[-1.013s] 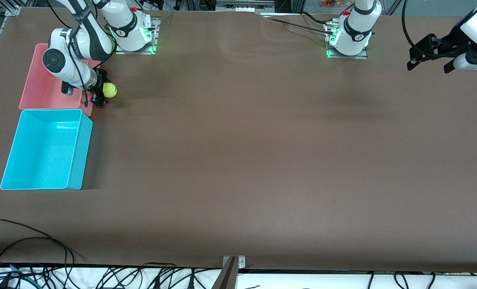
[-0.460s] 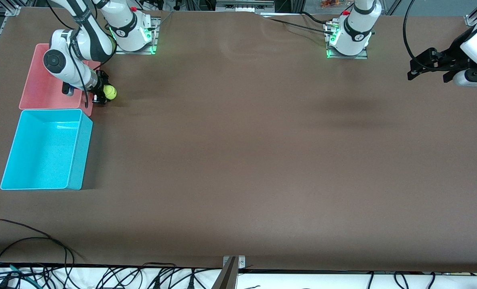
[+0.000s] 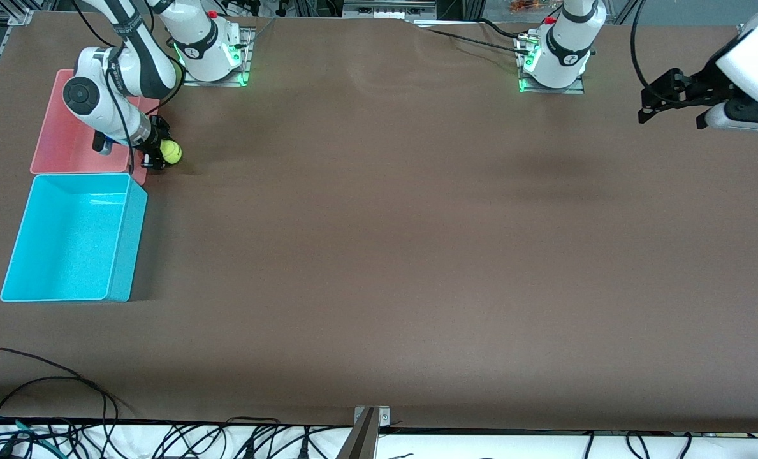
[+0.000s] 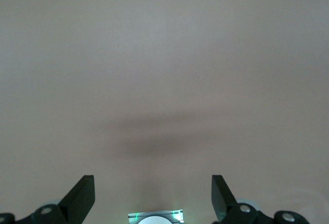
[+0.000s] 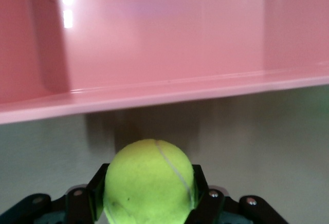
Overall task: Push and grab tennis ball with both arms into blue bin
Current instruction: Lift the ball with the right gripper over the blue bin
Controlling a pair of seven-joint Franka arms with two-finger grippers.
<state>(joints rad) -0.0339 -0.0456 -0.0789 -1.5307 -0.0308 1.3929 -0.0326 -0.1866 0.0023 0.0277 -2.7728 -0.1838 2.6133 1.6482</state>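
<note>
**Ball gripped beside the pink tub, blue bin waiting**

The rectangular pink plastic tub [image 3: 66, 137] sits at the right arm's end of the table, with the rectangular cyan-blue plastic bin [image 3: 123, 236] nearer the front camera, just beside it. The right gripper [image 3: 159, 153] is closed on the small fuzzy yellow-green tennis ball [image 3: 171, 151], low by the pink tub's wall; the wrist view shows a black finger [image 5: 96, 193] pressing each side of the ball [image 5: 148, 183] across its middle. The ball looks light, springy and felt-covered, so it should grip well yet squirm if pinched off-centre. At the other end the left gripper [image 3: 672, 101] waits in the air over bare brown table [image 3: 417, 255], fingers [image 4: 82, 196] spread wide, holding nothing.
</note>
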